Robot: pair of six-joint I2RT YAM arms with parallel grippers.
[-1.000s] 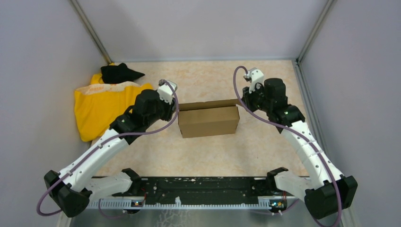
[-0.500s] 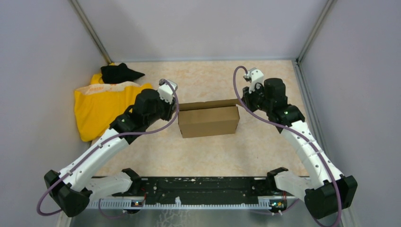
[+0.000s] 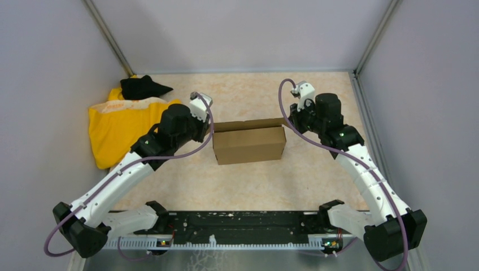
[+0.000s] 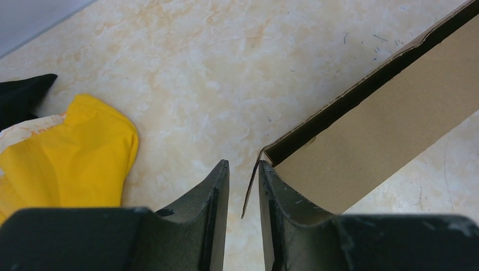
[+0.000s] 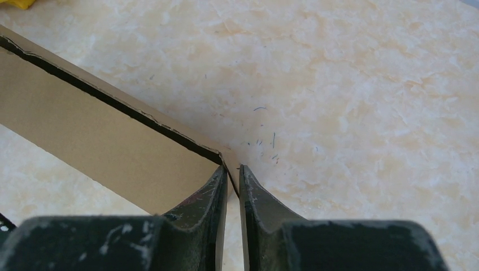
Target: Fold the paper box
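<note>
Counter [image 3: 254,186]: paper box [image 3: 249,145] sits mid-counter btwn the two arms, long side running L-R. It's mostly formed. A dark slot is open along the rear edge, btwn body and back panel. Yellow cloth [image 3: 116,132] is well off to the L, not in play.

Step in hand, my read: grab the thin end flaps at both rear corners, then fold/tuck them in. To do it well:
- Get both grips firm before any move.
- Drive L+R together so the box doesn't yaw.
- Keep force low and along the crease, no twist. Corrugated edge prob kinks or tears easily.
- Box looks light, so it'll likely slide on the smooth counter if only one side pulls.

Left arm [image 3: 127,172] reaches fwd and inward, wrist at the box's L end. Right arm [image 3: 361,164] is roughly mirrored, wrist at the R end.

Left pincer [image 4: 243,180]: jaws narrow, straddling the L end flap [image 4: 249,197]. Flap lies against one finger w/ a sliver of gap on the other side, so not clamped yet.

Right pincer [image 5: 233,178]: jaws nearly together w/ the R end flap [image 5: 229,166] edge btwn them. Looks pinched on it.
</note>
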